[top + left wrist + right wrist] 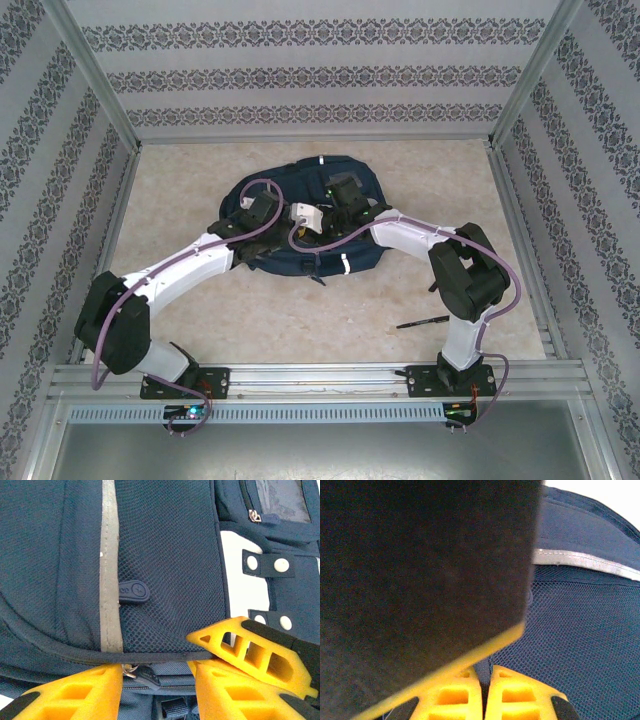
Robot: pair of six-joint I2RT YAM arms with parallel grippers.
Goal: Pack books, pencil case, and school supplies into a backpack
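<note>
Left tool (156, 674) down on backpack (300, 262), jaws partly apart, astride piped seam; metal zipper slider (131, 670) just beside one finger, not clamped. Right tool (485, 674) closed tight, tips against mesh panel of bag; whether anything pinched, cannot tell. Backpack lies flat mid-tabletop (250, 320), both arms reaching over it. Grey reflective stripe (110, 580) runs beside mesh. Slim black pen (422, 322) on tabletop near right arm, well apart from bag

- Backpack (300, 225) lies on the bench (250, 320), at its middle, toward the back.
- Pen (423, 322) lies on the bench, right of and before the backpack, well apart.
</note>
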